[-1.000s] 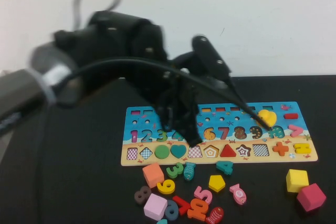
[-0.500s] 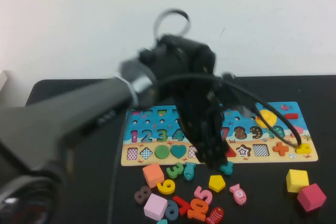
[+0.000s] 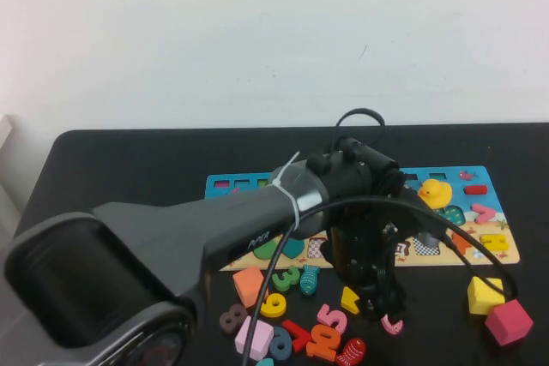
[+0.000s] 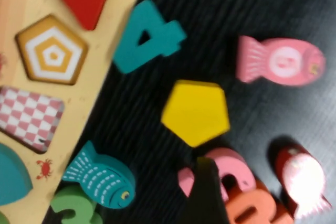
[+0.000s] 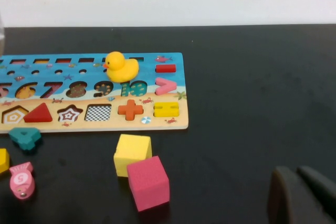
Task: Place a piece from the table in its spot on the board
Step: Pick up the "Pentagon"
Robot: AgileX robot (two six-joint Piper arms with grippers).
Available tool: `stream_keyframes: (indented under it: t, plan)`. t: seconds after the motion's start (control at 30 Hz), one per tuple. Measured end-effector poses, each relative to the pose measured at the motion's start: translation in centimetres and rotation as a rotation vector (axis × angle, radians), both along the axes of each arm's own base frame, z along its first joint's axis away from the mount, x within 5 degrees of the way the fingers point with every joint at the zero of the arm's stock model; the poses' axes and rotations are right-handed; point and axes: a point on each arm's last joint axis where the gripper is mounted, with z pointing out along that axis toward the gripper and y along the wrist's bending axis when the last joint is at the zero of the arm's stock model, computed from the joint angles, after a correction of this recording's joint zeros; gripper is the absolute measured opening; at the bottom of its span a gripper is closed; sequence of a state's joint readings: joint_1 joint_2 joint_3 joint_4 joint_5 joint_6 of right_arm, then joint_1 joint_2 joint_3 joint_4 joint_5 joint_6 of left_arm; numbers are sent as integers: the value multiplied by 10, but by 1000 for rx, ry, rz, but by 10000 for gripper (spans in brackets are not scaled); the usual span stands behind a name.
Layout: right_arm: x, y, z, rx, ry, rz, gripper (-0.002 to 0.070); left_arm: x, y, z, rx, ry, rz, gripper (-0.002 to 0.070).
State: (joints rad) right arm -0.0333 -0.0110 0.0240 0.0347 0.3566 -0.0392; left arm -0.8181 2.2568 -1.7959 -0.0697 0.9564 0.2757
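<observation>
Bright, even light — close-ups blurred.

The left arm reaches from the near left across to the middle of the scene, wrist bent down. Its left gripper [image 3: 383,304] points downward with fingers spread wide, holding nothing. The right gripper [image 5: 302,195] is raised at the near right, well apart.

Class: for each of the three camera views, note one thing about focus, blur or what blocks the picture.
High view: the left arm looms large, hiding much of the board.
Left wrist view: the yellow pentagon is fairly sharp; the dark pincer tip at the edge is blurred.
Right wrist view: sharp, evenly lit; the right pincer is a dark blur.
</observation>
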Motion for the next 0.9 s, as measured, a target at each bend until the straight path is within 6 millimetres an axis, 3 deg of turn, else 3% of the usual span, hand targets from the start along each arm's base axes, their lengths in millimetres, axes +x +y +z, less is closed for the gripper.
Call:
stream_keyframes:
  t: [0.33, 0.9]
  plan:
    - [0, 0, 0, 0, 0, 0, 19, 39, 4, -10, -63, 12, 157, 505]
    - [0, 0, 0, 9, 0, -3, 19, 38, 3, -46, -8, 86, 119, 505]
